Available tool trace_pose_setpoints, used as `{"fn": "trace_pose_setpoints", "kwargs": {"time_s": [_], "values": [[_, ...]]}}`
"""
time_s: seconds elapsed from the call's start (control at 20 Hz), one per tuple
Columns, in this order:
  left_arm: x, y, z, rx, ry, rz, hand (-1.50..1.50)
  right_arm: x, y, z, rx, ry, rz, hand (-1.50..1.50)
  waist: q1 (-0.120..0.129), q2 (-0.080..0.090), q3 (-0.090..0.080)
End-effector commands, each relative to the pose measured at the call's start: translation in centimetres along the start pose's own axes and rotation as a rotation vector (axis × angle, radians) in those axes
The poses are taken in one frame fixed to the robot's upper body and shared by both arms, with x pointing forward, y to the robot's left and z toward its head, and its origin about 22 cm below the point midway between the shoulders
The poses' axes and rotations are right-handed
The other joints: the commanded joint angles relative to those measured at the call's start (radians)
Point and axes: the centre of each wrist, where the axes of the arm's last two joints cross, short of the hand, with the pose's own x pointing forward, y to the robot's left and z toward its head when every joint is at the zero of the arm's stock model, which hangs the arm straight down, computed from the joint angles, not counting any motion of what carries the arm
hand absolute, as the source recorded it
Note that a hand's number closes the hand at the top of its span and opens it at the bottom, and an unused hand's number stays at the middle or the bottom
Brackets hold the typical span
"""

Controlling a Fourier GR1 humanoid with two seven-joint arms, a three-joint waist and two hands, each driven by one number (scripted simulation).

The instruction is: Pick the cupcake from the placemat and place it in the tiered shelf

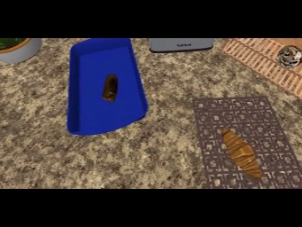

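Observation:
A brown patterned placemat (213, 116) lies at the right front of the granite counter. On it rests a golden-brown, croissant-shaped pastry (241, 153), lying lengthwise; it is the cupcake of the task. To the left, further back, stands a blue shelf-like container (87, 116) with a raised rim. A small dark brown food item (110, 87) sits in its middle. Neither of my hands shows in the head view.
A grey appliance (181, 45) stands at the back centre. A wooden slatted board (265, 62) at the back right carries a round patterned object (289, 56). A potted plant (17, 48) is at the back left corner.

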Motion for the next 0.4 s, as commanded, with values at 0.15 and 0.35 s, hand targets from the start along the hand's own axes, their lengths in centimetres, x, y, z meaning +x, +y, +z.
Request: {"fn": "trace_pose_setpoints", "kwargs": {"time_s": [0.15,0.35], "values": [[9.3,-1.7,-0.9,-0.067,-0.587,-0.02,0.0,-0.2,-6.0,-2.5,-0.02,0.214,-0.299,-1.5,-0.052,-0.015,0.005],[8.7,-1.6,-0.6,-0.065,-0.564,-0.012,0.0,-0.3,-7.3,-2.7,-0.004,0.213,-0.368,-1.5,-0.066,-0.025,0.004]]}}
